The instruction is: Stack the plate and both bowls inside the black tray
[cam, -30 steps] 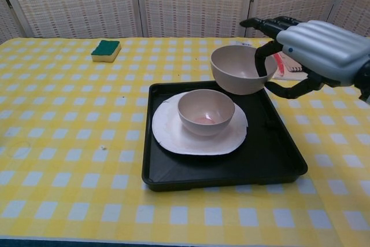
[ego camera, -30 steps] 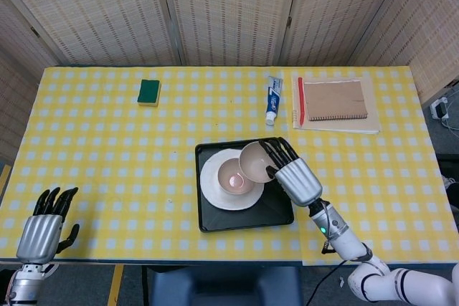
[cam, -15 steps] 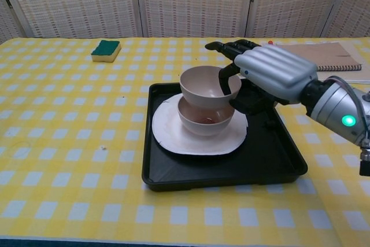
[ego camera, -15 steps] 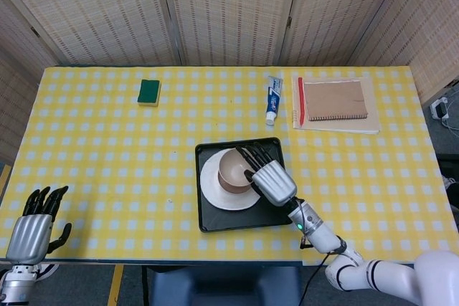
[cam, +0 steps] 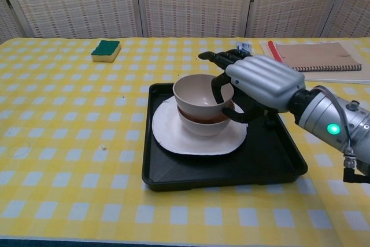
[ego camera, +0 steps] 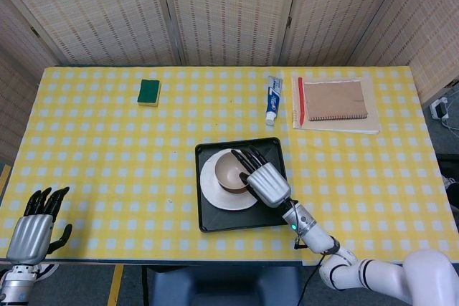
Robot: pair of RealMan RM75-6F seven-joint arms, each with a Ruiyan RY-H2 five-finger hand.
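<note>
The black tray point(cam: 272, 160) sits a little toward the front edge of the table point(ego camera: 107, 141), near the middle of its width. Inside it lies the white plate point(cam: 173, 134), toward the tray's left side. On the plate stands the lower bowl point(cam: 199, 126), and the upper bowl point(cam: 196, 96) is nested into it, tilted slightly rather than sitting level.

The right hand point(cam: 260, 82) reaches over the tray from the right and grips the upper bowl at its right rim, with fingers point(cam: 219, 88) hooked inside the bowl and the thumb pressed against the outer wall. From overhead the same hand point(ego camera: 264, 180) covers the right part of the stacked bowls.

The left hand point(ego camera: 32, 227) hovers over the front-left corner of the table, well apart from the tray, its fingers spread and holding nothing.

Toward the back edge lie a green sponge point(ego camera: 149, 92) on the left, and a toothpaste tube point(ego camera: 273, 98), a red pen point(ego camera: 300, 99) and a brown notebook point(ego camera: 334, 99) on the right.
</note>
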